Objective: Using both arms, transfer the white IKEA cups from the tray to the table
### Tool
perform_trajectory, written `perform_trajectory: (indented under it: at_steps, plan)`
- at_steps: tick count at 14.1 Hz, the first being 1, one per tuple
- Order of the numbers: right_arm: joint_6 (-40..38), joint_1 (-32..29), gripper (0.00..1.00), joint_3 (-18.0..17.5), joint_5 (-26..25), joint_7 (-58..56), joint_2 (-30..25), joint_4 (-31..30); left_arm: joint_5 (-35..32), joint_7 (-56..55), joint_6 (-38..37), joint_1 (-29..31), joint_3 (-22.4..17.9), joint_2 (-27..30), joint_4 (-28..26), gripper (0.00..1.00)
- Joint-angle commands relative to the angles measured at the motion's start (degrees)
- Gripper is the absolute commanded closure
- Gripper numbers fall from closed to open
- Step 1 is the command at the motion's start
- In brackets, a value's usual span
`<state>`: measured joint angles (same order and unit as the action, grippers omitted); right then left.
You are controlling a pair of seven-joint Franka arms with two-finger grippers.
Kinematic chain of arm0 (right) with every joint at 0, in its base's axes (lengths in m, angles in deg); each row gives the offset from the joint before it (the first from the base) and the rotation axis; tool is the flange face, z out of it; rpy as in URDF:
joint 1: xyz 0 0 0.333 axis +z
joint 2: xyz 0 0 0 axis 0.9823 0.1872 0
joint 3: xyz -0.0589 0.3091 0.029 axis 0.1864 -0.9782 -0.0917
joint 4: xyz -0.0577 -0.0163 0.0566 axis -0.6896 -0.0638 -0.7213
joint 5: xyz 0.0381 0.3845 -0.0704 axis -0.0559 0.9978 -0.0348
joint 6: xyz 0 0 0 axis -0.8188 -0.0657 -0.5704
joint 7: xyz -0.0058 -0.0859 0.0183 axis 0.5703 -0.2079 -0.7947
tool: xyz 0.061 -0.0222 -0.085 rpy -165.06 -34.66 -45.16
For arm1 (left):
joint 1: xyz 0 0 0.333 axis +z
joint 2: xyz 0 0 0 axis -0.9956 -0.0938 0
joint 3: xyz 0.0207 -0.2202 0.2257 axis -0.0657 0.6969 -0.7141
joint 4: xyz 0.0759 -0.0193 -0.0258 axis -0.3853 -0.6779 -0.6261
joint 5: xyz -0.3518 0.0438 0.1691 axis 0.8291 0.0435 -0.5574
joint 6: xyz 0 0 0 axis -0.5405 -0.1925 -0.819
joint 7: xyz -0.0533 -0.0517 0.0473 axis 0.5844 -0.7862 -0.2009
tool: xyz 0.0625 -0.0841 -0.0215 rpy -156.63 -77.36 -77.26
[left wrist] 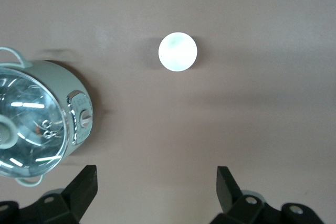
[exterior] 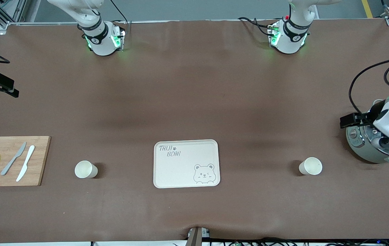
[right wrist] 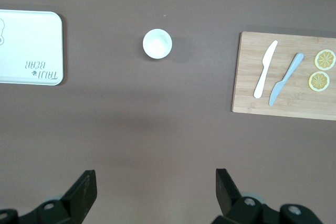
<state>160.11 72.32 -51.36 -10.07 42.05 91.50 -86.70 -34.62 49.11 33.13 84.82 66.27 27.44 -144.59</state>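
**Two cups stand and wait beside the tray**

Both white cups stand straight up with their round mouths open to the ceiling. One cup (exterior: 85, 169) sits between the wooden board (exterior: 10, 160) and the bear tray (exterior: 186, 163). The other cup (exterior: 310, 166) sits between the tray and the pot (exterior: 374, 147) with the glass lid. Neither cup touches the tray.

The left gripper (left wrist: 156, 184) hangs over the bare table near the pot, fingers spread wide, holding nothing. The right gripper (right wrist: 156, 187) hangs over the brown table, also wide and holding nothing.
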Motion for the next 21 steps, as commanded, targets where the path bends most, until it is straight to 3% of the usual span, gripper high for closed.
perform_trajectory:
  at_steps: [1, 12, 16, 21]
  plan:
    - [0.1, 0.3, 0.0, -0.1, 0.0, 0.1, -0.5, -0.2, 0.9, -1.0, -1.3, 0.7, 0.5, 4.6, -1.1, 0.0]
    - [0.0, 5.4, 0.0, 1.2, -2.5, 0.8, -0.3, -0.4, 0.9, -0.9, -3.9, 0.7, 0.7, 12.4, -0.3, 0.0]
    - [0.6, 9.3, 0.0, 6.3, -2.6, 0.7, -0.2, -0.4, 0.9, -0.3, -5.6, 0.7, 0.8, 14.5, -0.4, 0.0]
    - [1.3, 7.9, 0.0, 7.6, -4.1, -0.1, 0.9, -0.4, 2.0, -0.4, -8.1, 0.8, 0.5, 14.5, -0.4, 0.0]
